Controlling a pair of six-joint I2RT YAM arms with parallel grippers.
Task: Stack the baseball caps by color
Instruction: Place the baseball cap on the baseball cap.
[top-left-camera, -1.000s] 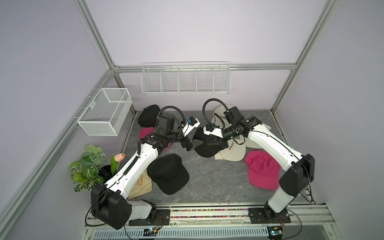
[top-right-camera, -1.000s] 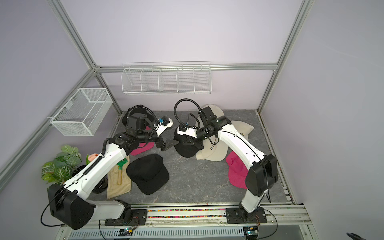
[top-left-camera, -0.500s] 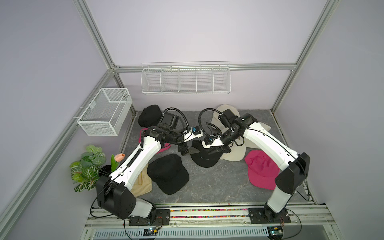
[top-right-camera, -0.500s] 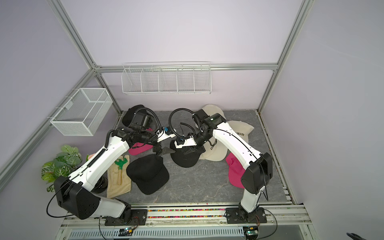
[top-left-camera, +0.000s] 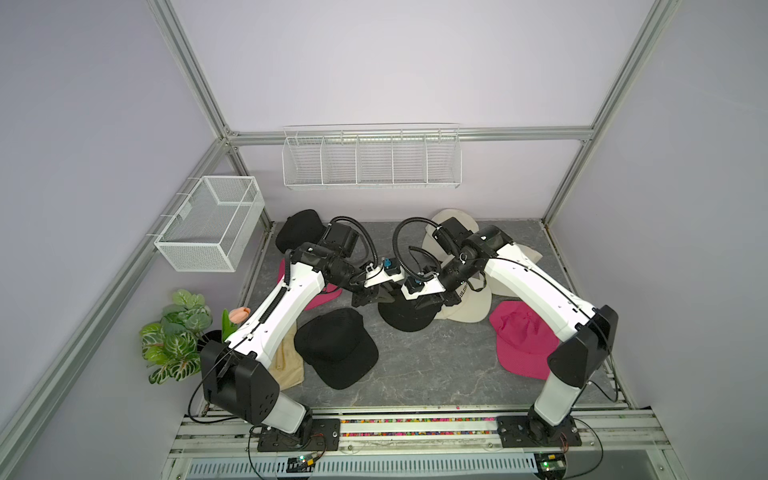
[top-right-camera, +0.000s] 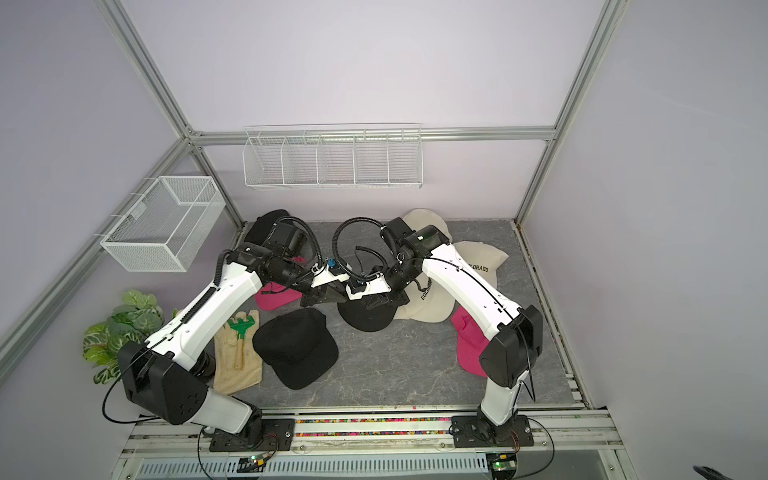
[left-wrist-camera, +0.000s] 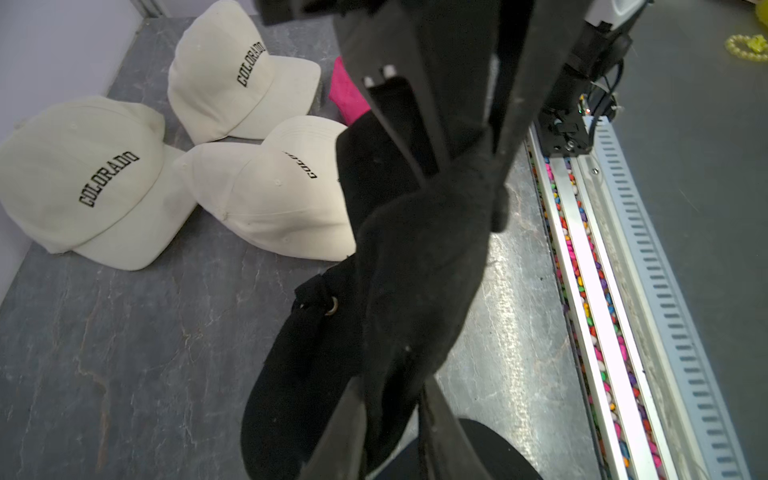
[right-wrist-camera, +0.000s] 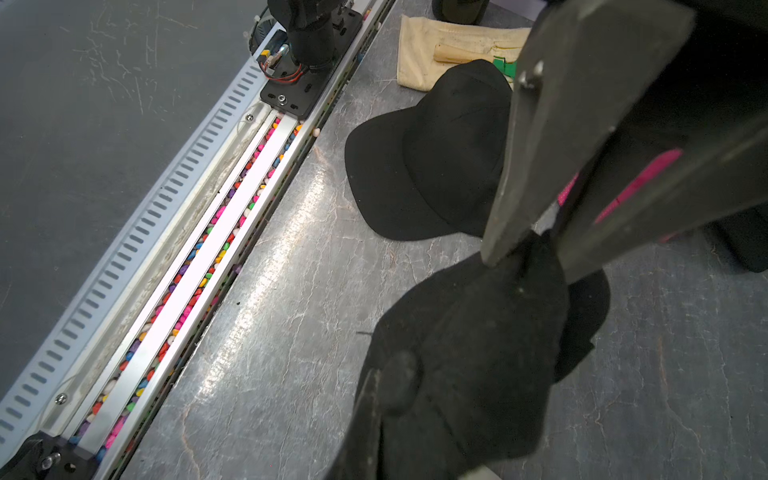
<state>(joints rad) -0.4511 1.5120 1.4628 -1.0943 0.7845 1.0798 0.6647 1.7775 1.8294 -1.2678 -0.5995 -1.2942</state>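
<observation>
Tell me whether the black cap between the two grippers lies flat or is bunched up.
Bunched up. In the wrist views the black cap is crumpled, pinched by the left gripper and the right gripper.

Lilac walls (top-left-camera: 374, 62) w/ wire baskets (top-left-camera: 372, 160), grey stone-look floor (top-left-camera: 436, 365), alu frame (top-left-camera: 191, 75).

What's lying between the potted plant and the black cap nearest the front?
A beige glove with a small green hand rake on it lies flat there, beside the black cap and partly under the left arm. It shows in both top views.
</observation>
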